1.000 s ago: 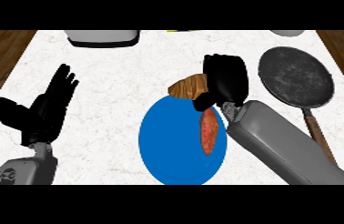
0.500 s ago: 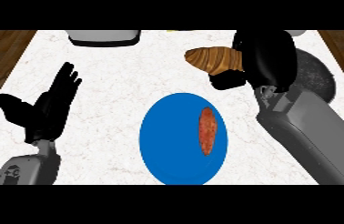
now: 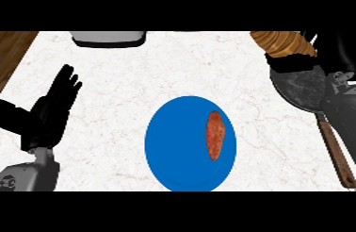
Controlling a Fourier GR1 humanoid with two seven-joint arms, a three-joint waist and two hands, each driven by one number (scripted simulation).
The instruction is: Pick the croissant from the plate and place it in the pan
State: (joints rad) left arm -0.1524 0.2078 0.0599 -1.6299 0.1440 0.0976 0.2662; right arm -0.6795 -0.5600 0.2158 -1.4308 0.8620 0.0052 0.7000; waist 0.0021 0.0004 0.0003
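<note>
The brown croissant (image 3: pixel 282 43) is held up at the top right, with my right hand (image 3: pixel 316 56) curled round it, above the far part of the dark pan (image 3: pixel 300 87). The pan's wooden handle (image 3: pixel 335 151) runs down the right edge. A blue plate (image 3: pixel 177 151) lies in the middle of the counter with a reddish sausage-like piece (image 3: pixel 214 134) on its right side. My left hand (image 3: pixel 49 108) rests open at the left, fingers up.
A grey-and-white appliance (image 3: pixel 109 37) stands at the back left of centre. The white marble counter (image 3: pixel 173 70) ends in a wooden strip (image 3: pixel 14 47) at the far left.
My right hand has carried the croissant off the plate, up and to the right, until it hangs over the pan. The left hand has stayed put.
</note>
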